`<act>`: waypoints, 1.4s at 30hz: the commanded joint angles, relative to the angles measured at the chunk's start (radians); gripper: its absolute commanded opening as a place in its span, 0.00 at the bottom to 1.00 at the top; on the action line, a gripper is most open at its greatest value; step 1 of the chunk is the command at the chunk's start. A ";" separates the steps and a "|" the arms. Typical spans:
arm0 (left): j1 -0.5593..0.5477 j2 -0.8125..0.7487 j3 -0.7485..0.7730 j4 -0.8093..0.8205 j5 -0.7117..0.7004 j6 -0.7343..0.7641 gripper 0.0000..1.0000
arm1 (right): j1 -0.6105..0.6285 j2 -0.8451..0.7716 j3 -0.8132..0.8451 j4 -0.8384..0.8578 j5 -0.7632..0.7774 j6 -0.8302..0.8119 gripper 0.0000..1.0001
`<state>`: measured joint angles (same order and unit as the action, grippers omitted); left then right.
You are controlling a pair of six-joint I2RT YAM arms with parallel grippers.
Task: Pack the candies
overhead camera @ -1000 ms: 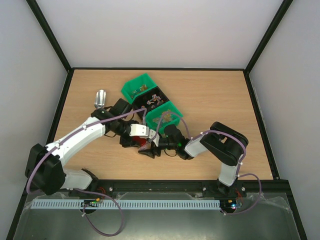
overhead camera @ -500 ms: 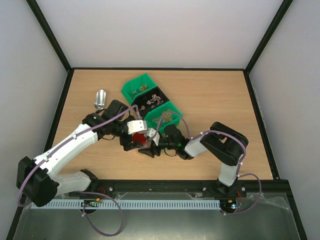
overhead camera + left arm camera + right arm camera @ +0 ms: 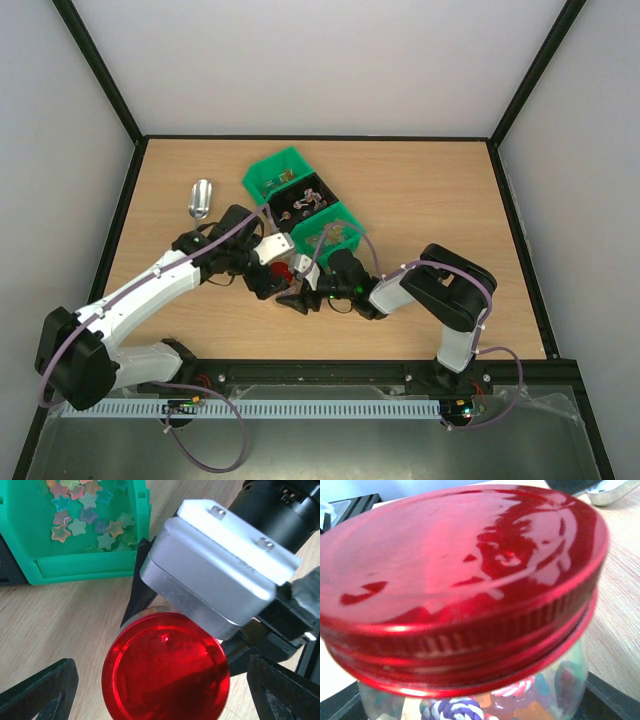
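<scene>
**Candies.** The candies (image 3: 520,702) show through the glass at the bottom of the right wrist view, packed inside the jar (image 3: 572,672). More star-shaped candies (image 3: 82,522) lie loose in the green bin (image 3: 85,566), which stands just beside the jar.

**Jar and lid.** The red lid (image 3: 460,555) sits on the jar mouth. Whether it is fully threaded cannot be told. It looks slightly askew in the right wrist view, though the camera angle could account for that. The jar is near the middle of the table (image 3: 440,200), in front of the nearer bin. It cannot be told whether its base rests on the table.

**Fingers.**
- The right fingers (image 3: 137,596) stand on either side of the jar body and appear closed against it, holding it.
- The left fingers (image 3: 40,692) are spread wide to either side of the lid (image 3: 165,672), clear of it and holding nothing.

**Surroundings.** A metal scoop (image 3: 200,197) lies well apart on the left of the table.

**Hazards from this state.**
- If the lid is loose or cross-threaded, tilting or lifting the jar could shed the lid and spill the candies.
- The left fingertips are close to the lid. Moving them sideways rather than upward could knock the lid or twist the jar in its grip.
- If the right fingers release while the jar is tilted or off the table, it could topple against the bin.
- The glass is smooth, so a light grip may let it slip.
</scene>
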<state>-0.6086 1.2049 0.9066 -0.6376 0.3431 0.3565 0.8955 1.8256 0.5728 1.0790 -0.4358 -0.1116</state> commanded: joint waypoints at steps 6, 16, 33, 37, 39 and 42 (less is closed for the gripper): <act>-0.008 0.050 -0.002 0.012 -0.044 -0.052 0.85 | 0.001 0.011 -0.022 -0.043 0.040 0.002 0.27; -0.007 0.059 0.016 -0.049 0.005 0.174 0.61 | -0.001 0.011 -0.021 -0.038 -0.039 -0.018 0.27; 0.007 0.217 0.221 -0.310 0.157 0.700 0.65 | -0.003 0.006 -0.024 -0.040 -0.080 -0.040 0.27; 0.008 0.171 0.193 -0.259 0.131 0.557 0.90 | -0.003 0.010 -0.023 -0.042 -0.058 -0.017 0.27; 0.006 0.140 0.167 -0.226 0.103 0.469 0.96 | -0.002 0.015 -0.019 -0.041 -0.035 -0.006 0.26; 0.006 0.091 0.128 -0.173 0.067 0.327 0.99 | -0.003 0.019 -0.014 -0.037 -0.008 0.007 0.26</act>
<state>-0.5980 1.3640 1.0790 -0.8452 0.4366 0.8532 0.8944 1.8256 0.5686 1.0752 -0.4553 -0.1261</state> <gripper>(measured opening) 0.981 0.745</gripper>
